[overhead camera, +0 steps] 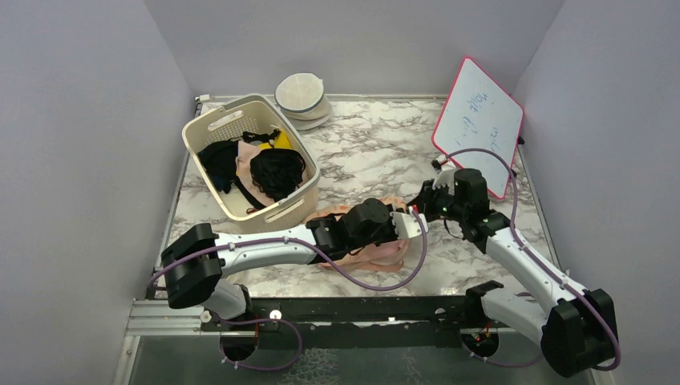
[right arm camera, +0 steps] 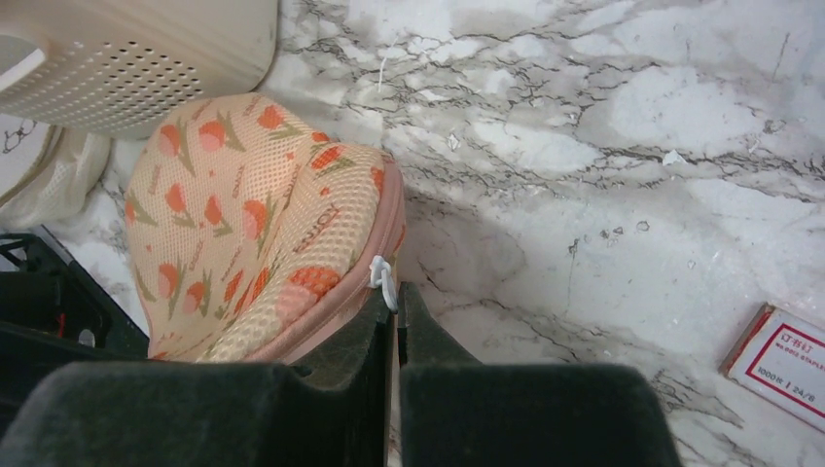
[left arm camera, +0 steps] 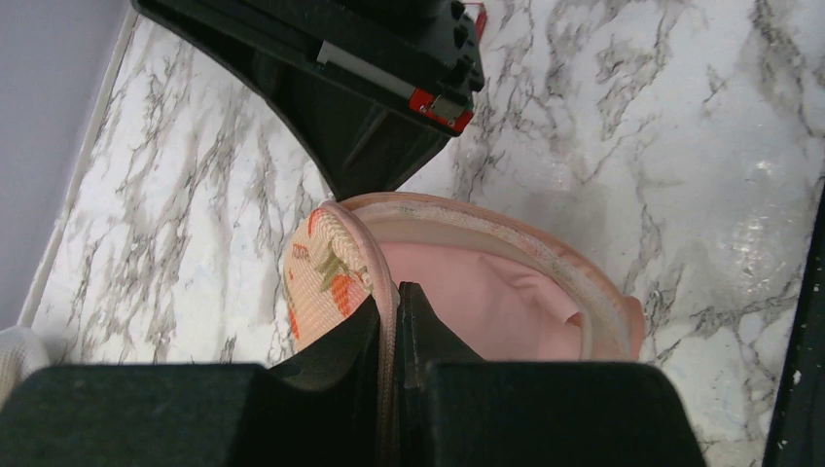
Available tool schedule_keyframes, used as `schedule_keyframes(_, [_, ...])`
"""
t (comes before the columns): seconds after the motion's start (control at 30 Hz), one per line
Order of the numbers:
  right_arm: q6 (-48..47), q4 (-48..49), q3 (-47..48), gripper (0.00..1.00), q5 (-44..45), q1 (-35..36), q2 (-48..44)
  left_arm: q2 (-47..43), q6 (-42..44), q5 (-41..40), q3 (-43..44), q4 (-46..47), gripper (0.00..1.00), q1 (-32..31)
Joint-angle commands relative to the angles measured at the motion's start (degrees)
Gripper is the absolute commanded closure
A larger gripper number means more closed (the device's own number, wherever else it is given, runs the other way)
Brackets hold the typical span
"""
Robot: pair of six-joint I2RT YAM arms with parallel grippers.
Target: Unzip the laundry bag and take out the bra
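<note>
I see the big marble table (overhead camera: 377, 152) first. At the back right a whiteboard (overhead camera: 479, 120) with a red edge leans up. At the back left sits the cream basket (overhead camera: 210, 128) with black clothes (overhead camera: 277, 172) in it, and behind it are round cream cases (overhead camera: 303, 96).

My left arm (overhead camera: 265, 245) lies low and long across the front of the table. My right arm (overhead camera: 521, 261) comes in from the right. The two meet near the middle.

The laundry bag (right arm camera: 243, 214) lies on the table there, just beside the front of the basket and partly under my left arm. It is peach with little red and green shapes. On the left wrist camera one side of it gapes open, and I see soft pink cloth (left arm camera: 477, 302) inside. I cannot tell if that pink is the bra or only the lining.

My left gripper (left arm camera: 397, 292) is squeezed tight. The pink edge of the bag's open side runs right between its two fingers, so it is pinching the bag's rim.

My right gripper (right arm camera: 394, 292) is squeezed too, with only a thin line between its fingers. It sits at the bag's zip edge, and the small white zip pull (right arm camera: 382, 277) is right at its tips. It looks pinched there.

A tiny red and white card (right arm camera: 783, 360) lies on the table, well apart from the bag.
</note>
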Motion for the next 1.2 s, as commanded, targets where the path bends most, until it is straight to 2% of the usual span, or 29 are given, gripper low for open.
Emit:
schedule_keyframes(0.0, [-1.9, 7.8, -2.1, 0.99, -2.8, -0.1, 0.9, -3.8, -0.1, 6.1, -0.2, 2.4, 1.0, -1.1])
schedule_keyframes(0.17, [-1.9, 9.7, -1.6, 0.99, -5.5, -0.1, 5.1, -5.6, 0.1, 6.5, -1.1, 3.4, 1.0, -1.1])
schedule_keyframes(0.47, [0.5, 23.9, -5.4, 0.99, -11.9, -0.1, 7.7, -7.0, -0.1, 7.7, -1.6, 4.4, 1.0, -1.1])
schedule_keyframes(0.57, [1.2, 24.0, -5.0, 0.99, -10.3, -0.1, 9.2, -7.2, 0.1, 7.0, -1.8, 4.4, 1.0, -1.1])
schedule_keyframes(0.67, [2.5, 17.9, -3.6, 0.98, -3.7, -0.1, 8.8, -6.9, 0.2, 4.8, -1.9, 4.7, 1.0, -1.1])
schedule_keyframes(0.83, [4.1, 8.3, -2.2, 0.75, 3.9, -0.1, 3.5, -3.7, -1.3, -2.4, -0.1, 3.8, 1.0, -0.7])
schedule_keyframes(0.9, [5.1, 4.2, -1.5, 0.64, 7.7, -0.1, 1.4, -2.2, -2.3, -2.7, 0.8, 3.3, 1.0, -0.1])
schedule_keyframes(1.03, [8.6, -3.7, -0.2, 0.38, 16.2, -0.1, -3.4, -0.3, -4.8, -2.0, 2.8, 1.6, 1.0, 0.8])
schedule_keyframes(1.17, [11.0, -7.3, -0.3, 0.28, 16.1, -0.1, -8.9, 0.0, -6.6, -1.0, 3.3, 1.7, 1.0, 2.0])
